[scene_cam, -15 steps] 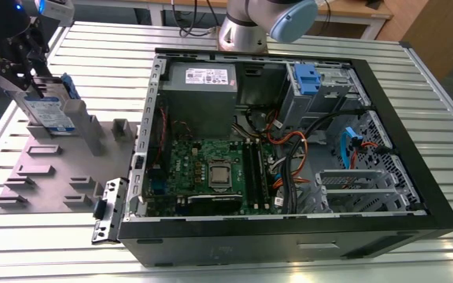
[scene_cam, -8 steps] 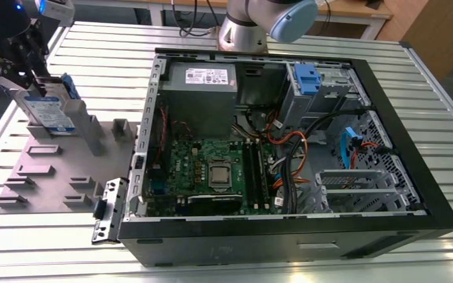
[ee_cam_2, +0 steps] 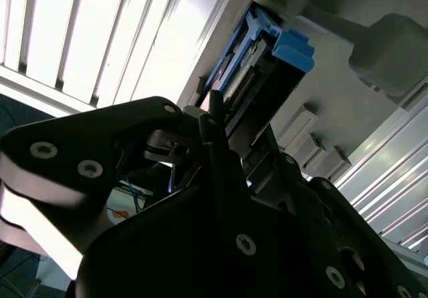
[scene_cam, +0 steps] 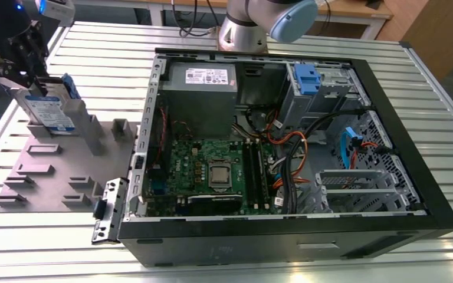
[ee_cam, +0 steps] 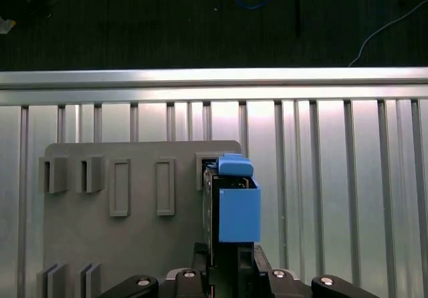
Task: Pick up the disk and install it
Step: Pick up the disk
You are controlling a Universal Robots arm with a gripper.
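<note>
Silver-and-blue, the disk [scene_cam: 51, 110] is held upright between the closed jaws of the gripper [scene_cam: 31, 82] at the grey fixture plate [scene_cam: 53, 177]; installation into the open computer case [scene_cam: 235, 247] is left undone.

At the exterior view's left, the black gripper [scene_cam: 31, 84] reaches down and clamps the upper edge of the disk [scene_cam: 53, 115], which stands upright on a grey fixture plate [scene_cam: 49, 177] with raised blocks. The plate lies on the slatted metal table [scene_cam: 45, 250], just beside an open computer case [scene_cam: 440, 203]. Inside the case are a grey power supply [scene_cam: 201, 97], a green motherboard [scene_cam: 210, 171] and a blue bracket [scene_cam: 307, 79] in the drive bay. The arm's base [scene_cam: 242, 32] stands behind the case.
</note>
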